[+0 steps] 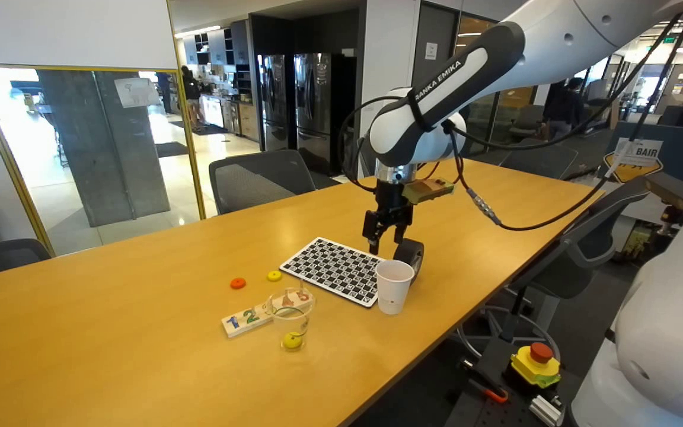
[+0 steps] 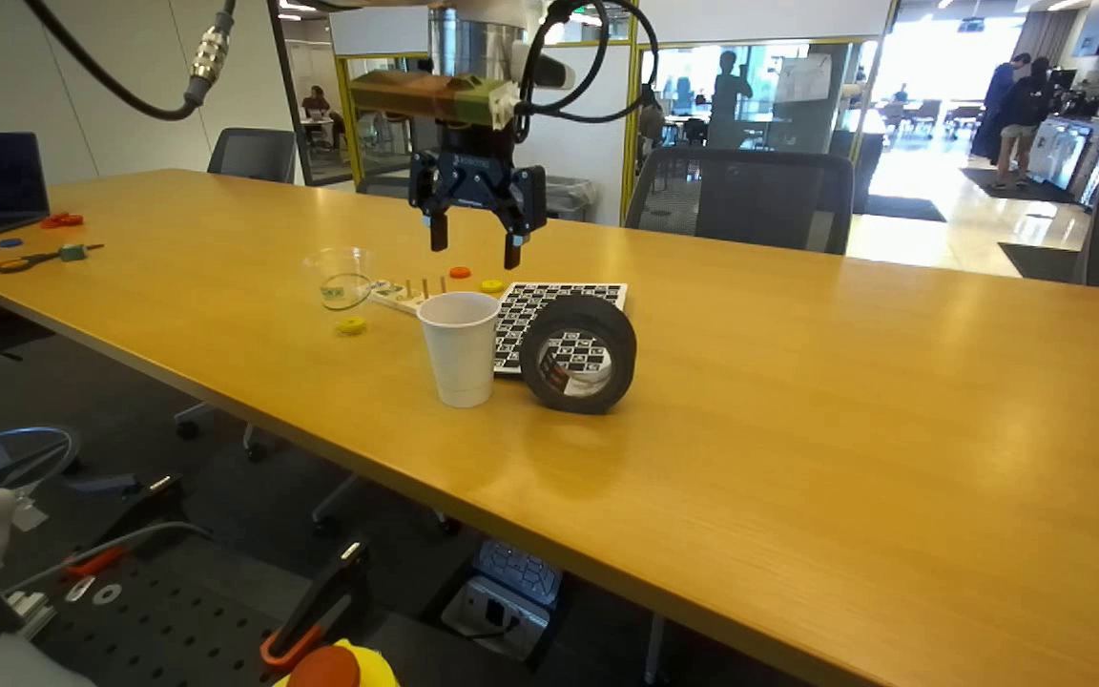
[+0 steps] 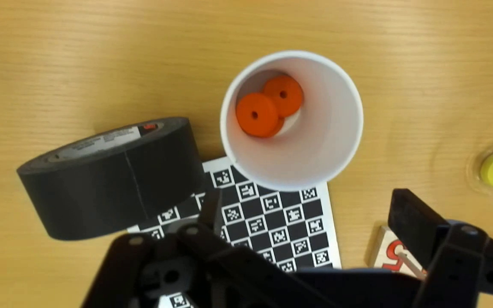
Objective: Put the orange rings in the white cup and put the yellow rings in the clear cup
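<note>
Black end effector (image 2: 475, 247) hangs spread wide, empty; round orange plastic rings (image 3: 263, 107) inside the opaque white cup (image 3: 321, 145), yellow plastic ring (image 3: 492, 171) inside the transparent plastic cup (image 1: 292, 323)!

Bench (image 2: 845, 429): wood-tone top, below tool (image 2: 475, 248), extending both sides of it. Mesh-back chair (image 2: 740, 196): at far edge, behind & R of tool in an exterior view. Pale wall (image 2: 130, 48): behind & L of tool, same view. Polished floor (image 2: 936, 243) w/ dark mats (image 2: 907, 208): far R of tool, bright glare (image 2: 931, 62) beyond. Yellow-framed glass panel (image 1: 95, 142) & steel-front fridges (image 1: 313, 98): bkgd., L of tool, in an exterior view. Ceiling light (image 1: 198, 32): up & L of tool.
</note>
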